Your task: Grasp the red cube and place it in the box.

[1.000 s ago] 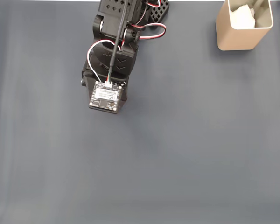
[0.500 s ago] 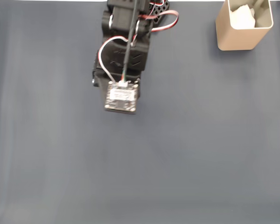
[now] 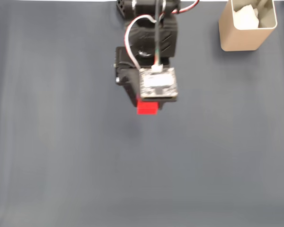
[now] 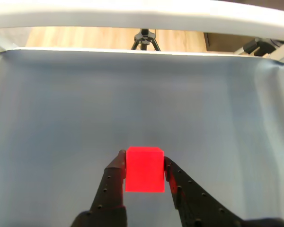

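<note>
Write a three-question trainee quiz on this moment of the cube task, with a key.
1. True or false: in the wrist view the red cube sits between the two fingers of the end effector.
2. In the fixed view, where does the box stand? A) top right corner of the grey mat B) bottom left C) centre, under the arm
3. Fill in: in the fixed view the cube is ____ the box, not inside it.

Key
1. True; both fingers press against its sides.
2. A.
3. Apart from (outside); it shows just below the wrist camera board, well left of the box.
</note>
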Tool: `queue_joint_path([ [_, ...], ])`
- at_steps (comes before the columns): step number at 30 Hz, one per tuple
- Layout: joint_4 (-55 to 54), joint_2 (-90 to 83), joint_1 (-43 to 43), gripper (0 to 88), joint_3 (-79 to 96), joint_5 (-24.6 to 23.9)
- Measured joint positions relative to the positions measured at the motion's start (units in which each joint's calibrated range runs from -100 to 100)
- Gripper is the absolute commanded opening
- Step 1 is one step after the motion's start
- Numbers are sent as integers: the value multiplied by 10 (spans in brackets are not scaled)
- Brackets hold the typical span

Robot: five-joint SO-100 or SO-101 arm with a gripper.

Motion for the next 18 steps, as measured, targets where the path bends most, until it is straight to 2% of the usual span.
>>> queue_joint_path([
  [13,134,-14,-135,2,-114,29],
  [18,161,-14,-195,2,-154,26],
])
